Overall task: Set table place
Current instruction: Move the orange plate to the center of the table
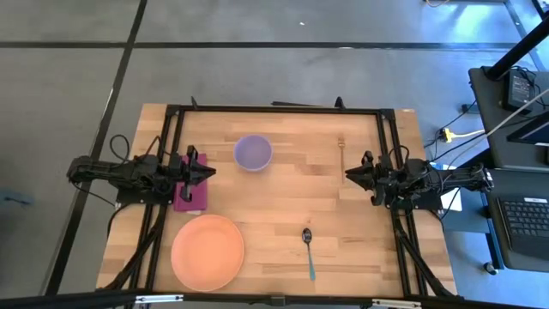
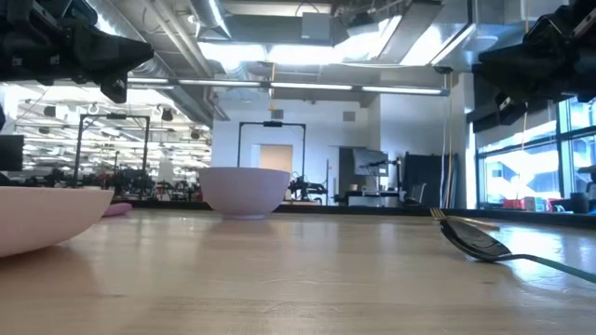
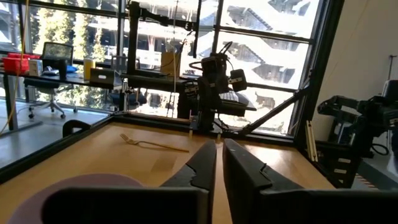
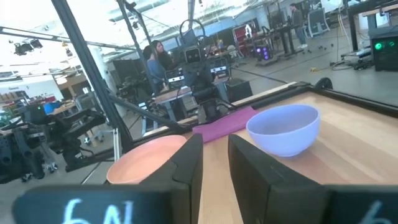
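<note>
The peach-orange plate [image 1: 208, 251] lies near the table's front left. The lavender bowl [image 1: 253, 153] stands on its base at the far middle. The magenta napkin [image 1: 190, 196] lies flat at the left, partly under my left arm. The teal-handled spoon [image 1: 308, 251] lies near the front right. The gold fork [image 1: 341, 153] lies at the far right. My left gripper [image 1: 210, 172] hovers above the napkin's right edge, shut and empty, pointing right. My right gripper [image 1: 349, 174] hovers at the right, slightly open and empty, pointing left.
The table's black frame [image 1: 274, 108] runs along the far edge and both sides. Bare wood [image 1: 283, 197] lies between the two grippers. People stand in the room beyond the table in the right wrist view [image 4: 155, 59].
</note>
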Motion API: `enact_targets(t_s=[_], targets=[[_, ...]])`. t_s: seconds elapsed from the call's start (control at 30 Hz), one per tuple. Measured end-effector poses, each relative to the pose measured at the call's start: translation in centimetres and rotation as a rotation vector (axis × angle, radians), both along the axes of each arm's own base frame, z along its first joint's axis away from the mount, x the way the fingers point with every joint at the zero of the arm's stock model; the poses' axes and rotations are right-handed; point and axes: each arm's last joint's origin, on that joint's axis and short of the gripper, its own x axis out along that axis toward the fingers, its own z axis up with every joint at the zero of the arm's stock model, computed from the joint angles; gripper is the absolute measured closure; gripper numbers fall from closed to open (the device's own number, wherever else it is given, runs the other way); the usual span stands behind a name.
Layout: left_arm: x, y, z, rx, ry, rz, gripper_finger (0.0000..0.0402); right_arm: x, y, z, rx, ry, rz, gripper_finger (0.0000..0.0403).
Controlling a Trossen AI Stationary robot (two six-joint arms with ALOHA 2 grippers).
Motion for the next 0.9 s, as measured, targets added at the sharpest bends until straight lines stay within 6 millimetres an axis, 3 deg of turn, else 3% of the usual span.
enact_targets(t_s=[0.33,0.53,0.7,0.9], targets=[[-0.1,0.2,0.4,0.021,-0.04,0.063,0.0393,0.0,0.1,0.0,0.053,0.001,0.057,0.0325],[-0.3,0.4,1.2,-0.051,-0.13,0.11,0.0392,0.0,0.3,0.1,0.074,-0.006,0.126,0.0325],[-0.3,0.6,1.0,-0.254,-0.144,0.145,0.0394,-0.2,0.5,0.9,0.136,-0.086,0.196,0.0325],[-0.3,0.6,1.0,-0.275,-0.144,0.138,0.0391,-0.3,0.5,1.3,0.081,-0.136,0.192,0.0325]])
